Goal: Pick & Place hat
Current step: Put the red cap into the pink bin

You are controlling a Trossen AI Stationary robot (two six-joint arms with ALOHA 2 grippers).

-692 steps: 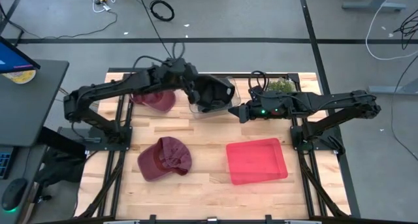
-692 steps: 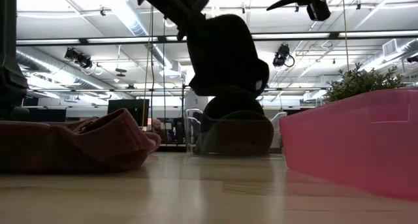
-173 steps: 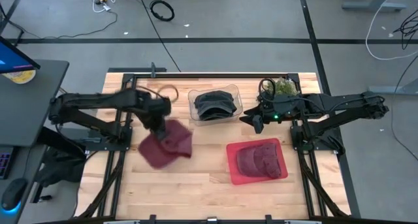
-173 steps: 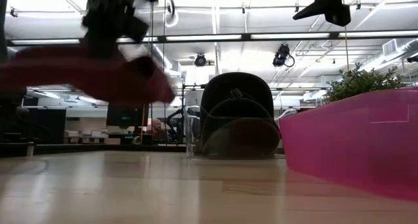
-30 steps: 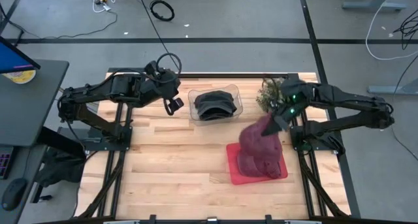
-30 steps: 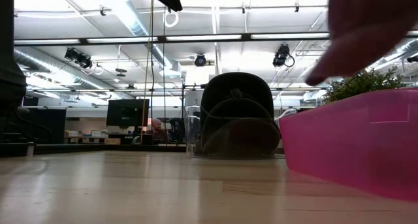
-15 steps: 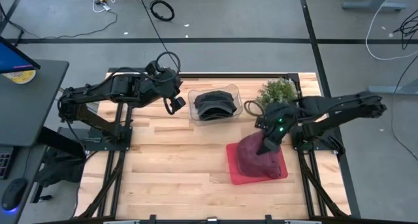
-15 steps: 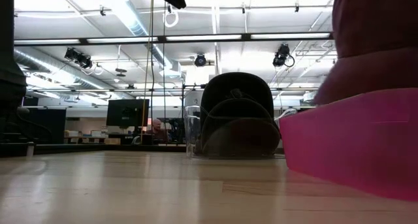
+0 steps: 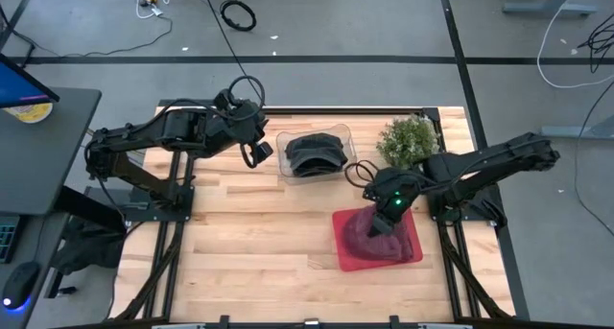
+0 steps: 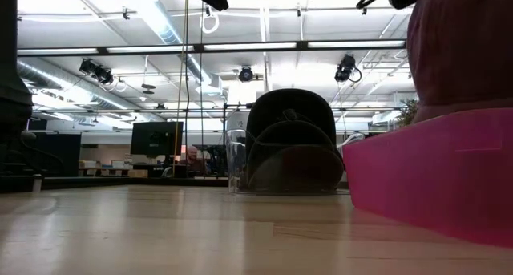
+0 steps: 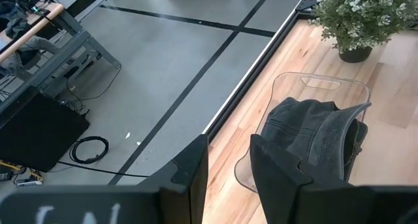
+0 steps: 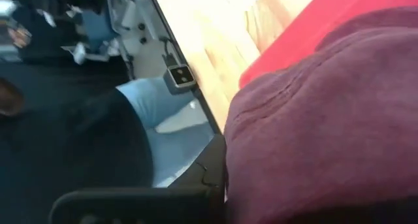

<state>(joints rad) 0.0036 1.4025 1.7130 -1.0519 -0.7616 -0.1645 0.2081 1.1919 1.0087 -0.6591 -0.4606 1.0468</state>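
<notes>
A maroon hat [image 9: 369,241] stands heaped in the red bin [image 9: 414,254] at the table's right; in the low view the maroon hat [image 10: 461,50] rises well above the bin's rim [image 10: 433,147]. My right gripper [image 9: 384,210] is right over it, shut on it. A dark hat [image 9: 314,154] lies in a clear bin [image 9: 348,149] at the far middle. My left gripper [image 9: 257,154] hovers left of that bin, open by a narrow gap [image 11: 228,168], holding nothing. My right gripper holds the maroon hat from above, slanting down from the table's far right. The hat's cloth [image 12: 326,119] bulges over the fingers and hides the place of contact; only one finger [image 12: 137,198] shows beside it. The hat's lower part rests inside the red bin.
A potted plant [image 9: 408,140] stands at the far right, just behind the red bin. The wooden table top [image 9: 269,233] lies bare at the left and near middle. The arms' frames run along both side edges.
My right gripper has moved toward the table's near edge, a little left, and down, carrying the maroon hat. The hat hung in the air above the red bin's far edge; now it sits lowered into the bin. My left arm has kept still.
</notes>
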